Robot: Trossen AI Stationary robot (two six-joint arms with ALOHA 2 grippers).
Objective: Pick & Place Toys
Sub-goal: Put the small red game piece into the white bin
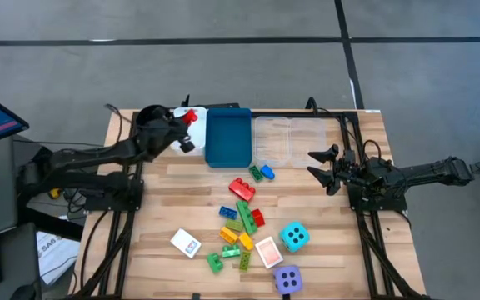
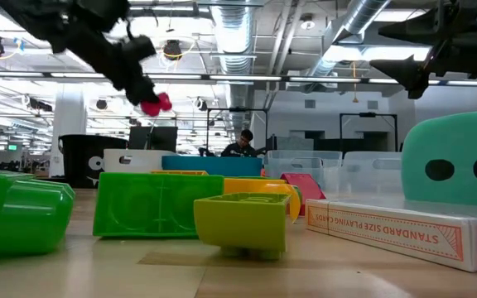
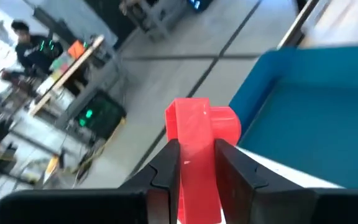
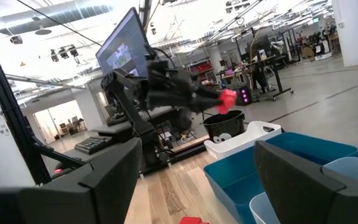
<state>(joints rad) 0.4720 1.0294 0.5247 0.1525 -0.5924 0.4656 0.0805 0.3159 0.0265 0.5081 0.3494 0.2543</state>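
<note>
Over the table's far left corner the left gripper pinches a red brick beside the blue tray, the remaining toys lie scattered mid-table, and the right gripper hovers wide open, holding nothing.

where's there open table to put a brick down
Bare wood runs beside the left arm, left of the white card, and between the clear tray and cyan die. The brick pile below the blue tray is crowded.

Bare wood between blue tray and white card – bricks crowding centre-front
</note>
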